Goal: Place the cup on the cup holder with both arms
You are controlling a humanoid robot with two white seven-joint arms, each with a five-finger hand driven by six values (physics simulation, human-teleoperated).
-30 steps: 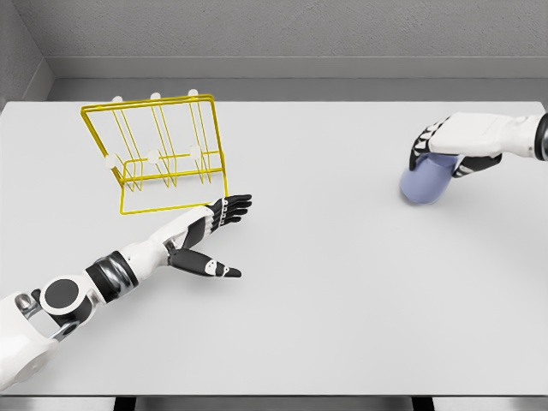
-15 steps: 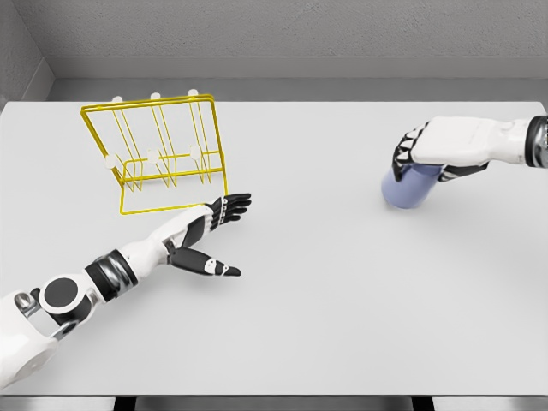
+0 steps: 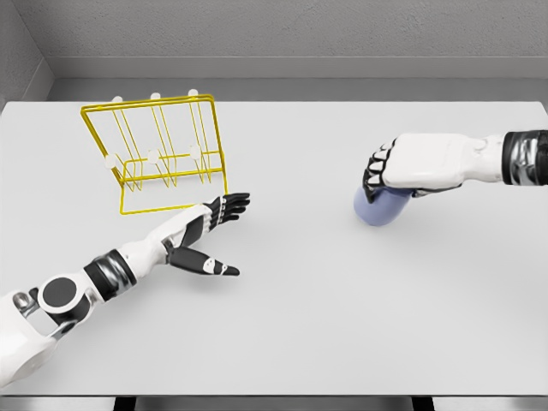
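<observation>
Closest to the camera, the left arm comes in from the bottom left corner, and its shoulder end is cut off by the frame edge. It lies low over the white table (image 3: 325, 325) with the left hand (image 3: 204, 231) flat and relaxed: fingers stretched out toward the upper right, thumb splayed off to the side, holding nothing. The fingertips end just beside the near right corner of the cup holder (image 3: 163, 154), though I can't really tell if they touch the wire or sit a hair short of it.

Further out on the right side, the right arm reaches in from the right edge, forearm cut off there. The right hand (image 3: 402, 167) is clamped down over the cup (image 3: 381, 205), a pale blue-purple one, gripping it from above. Only the lower part of the cup pokes out under the palm, so its rim and any handle are hidden, and it's hard to say if it's upright or tipped, or even resting on the table versus lifted a bit. It sits well apart from the holder, out in the right half of the table.

The holder itself is a yellow wire rack at the far left, leaning back, with small white-tipped pegs that are tough to count. Behind the table there's a grey wall (image 3: 300, 34).
</observation>
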